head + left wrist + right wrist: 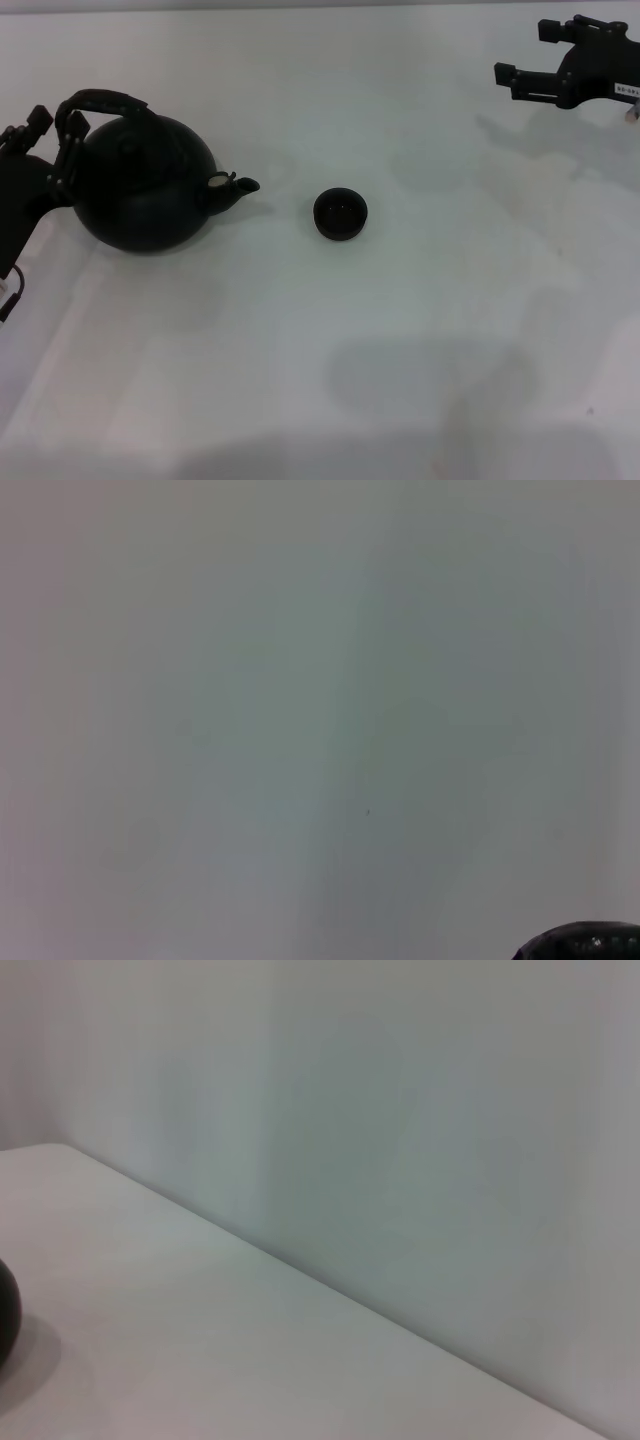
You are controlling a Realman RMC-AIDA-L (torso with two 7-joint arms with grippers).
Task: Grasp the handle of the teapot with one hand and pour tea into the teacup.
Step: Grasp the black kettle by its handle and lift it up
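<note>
Teapot (pixel 140 190), matte black, upright on the white table (pixel 400 340) at the robot's left, its short spout (pixel 240 187) pointing toward the teacup (pixel 340 213), which stands apart from it near the table's middle. The arched handle (pixel 100 100) loops over the lid. The left gripper (pixel 55 140) sits at the handle's outer end, fingers on either side of the band where it meets the body; whether they are clamped on it cannot be told from the head view, and the left wrist view shows mostly bare wall.

Progress, as judged: the grasp is being made or just made; the pot is not lifted or tilted, and the whole pour remains.

The right gripper (pixel 560 72) hangs at the far right, jaws spread, holding nothing. Nothing lies between spout and cup.
</note>
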